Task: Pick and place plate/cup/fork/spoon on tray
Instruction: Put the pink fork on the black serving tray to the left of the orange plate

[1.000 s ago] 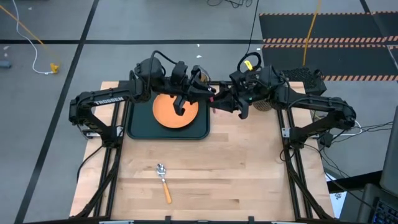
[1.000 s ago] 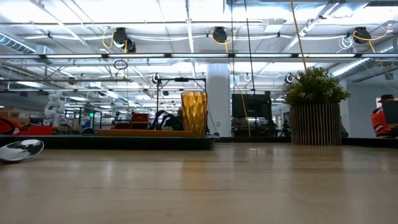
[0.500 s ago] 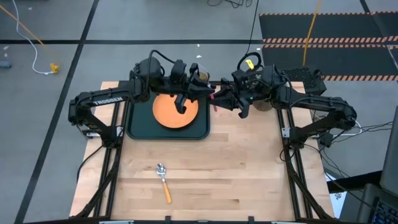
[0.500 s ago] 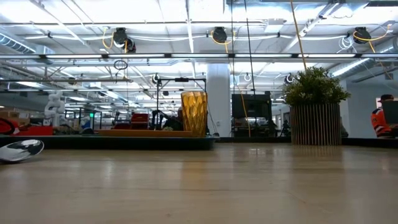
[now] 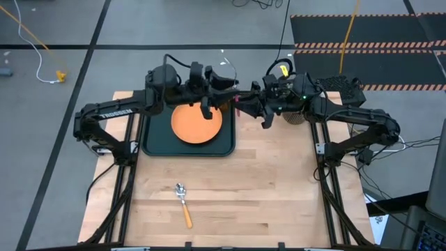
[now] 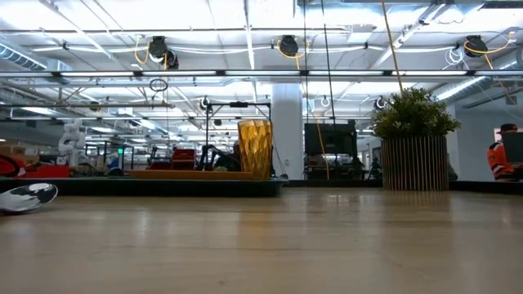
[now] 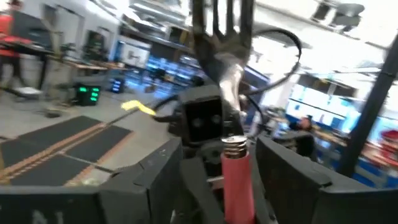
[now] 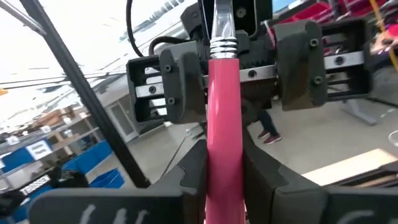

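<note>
At 1 o'clock off the tray [image 5: 157, 148], above the desk [image 5: 265, 188]: fork [image 8: 222, 124] handoff. My right end effector [image 5: 245, 106] pinches its pink handle; my left end effector [image 5: 224, 100] is spread around the tine end. Next, I reckon: lower fork beside plate [image 5: 196, 123].

Both arms are built from dark, almost black links with rounded joint housings. The left arm [image 5: 115, 115] carries the white word "TROSSEN" on its long link, and a black cable makes a loop above its wrist. On the right arm [image 5: 348, 115] a yellow tag sits on the cable loop near the wrist, and black cables run from its base. The left gripper [image 8: 249, 68] is a blocky dark body with two silver metal rails, each with small round screws, and thick black fingers [image 8: 301, 59] with screw heads on their faces. The right gripper [image 7: 208, 134] has a square black housing between broad, matte black fingers [image 7: 292, 180].
</note>
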You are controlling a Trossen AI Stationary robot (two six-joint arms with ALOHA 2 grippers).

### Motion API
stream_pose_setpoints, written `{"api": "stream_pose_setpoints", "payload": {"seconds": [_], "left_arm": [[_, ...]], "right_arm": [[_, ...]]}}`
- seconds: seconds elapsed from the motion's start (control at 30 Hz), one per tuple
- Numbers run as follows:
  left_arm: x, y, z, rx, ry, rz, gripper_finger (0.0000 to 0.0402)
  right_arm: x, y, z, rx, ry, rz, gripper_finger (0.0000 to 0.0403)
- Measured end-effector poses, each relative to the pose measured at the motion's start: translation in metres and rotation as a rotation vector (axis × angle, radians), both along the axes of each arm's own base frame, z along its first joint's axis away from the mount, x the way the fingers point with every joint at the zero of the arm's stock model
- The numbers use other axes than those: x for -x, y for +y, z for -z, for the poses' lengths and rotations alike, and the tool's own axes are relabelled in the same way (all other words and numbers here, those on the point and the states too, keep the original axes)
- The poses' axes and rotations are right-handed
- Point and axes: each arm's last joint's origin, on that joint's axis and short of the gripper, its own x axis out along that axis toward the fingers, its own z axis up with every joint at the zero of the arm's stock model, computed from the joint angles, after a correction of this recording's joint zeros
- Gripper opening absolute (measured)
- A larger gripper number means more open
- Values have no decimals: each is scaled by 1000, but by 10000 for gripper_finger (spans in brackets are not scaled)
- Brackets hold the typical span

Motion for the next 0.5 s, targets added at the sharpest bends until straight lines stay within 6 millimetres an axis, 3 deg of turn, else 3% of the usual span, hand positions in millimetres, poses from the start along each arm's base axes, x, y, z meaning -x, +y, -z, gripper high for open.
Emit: {"api": "stream_pose_setpoints", "payload": {"seconds": [0.17, 0.37, 0.5], "left_arm": [[10, 3, -2, 37, 43, -84, 230], [9, 6, 5, 185, 98, -74, 260], [8, 1, 6, 193, 110, -70, 284]], "right_arm": [[3, -2, -2, 24, -7, 85, 54], [3, -4, -1, 52, 0, 187, 54], [2, -6, 1, 50, 20, 226, 54]]}}
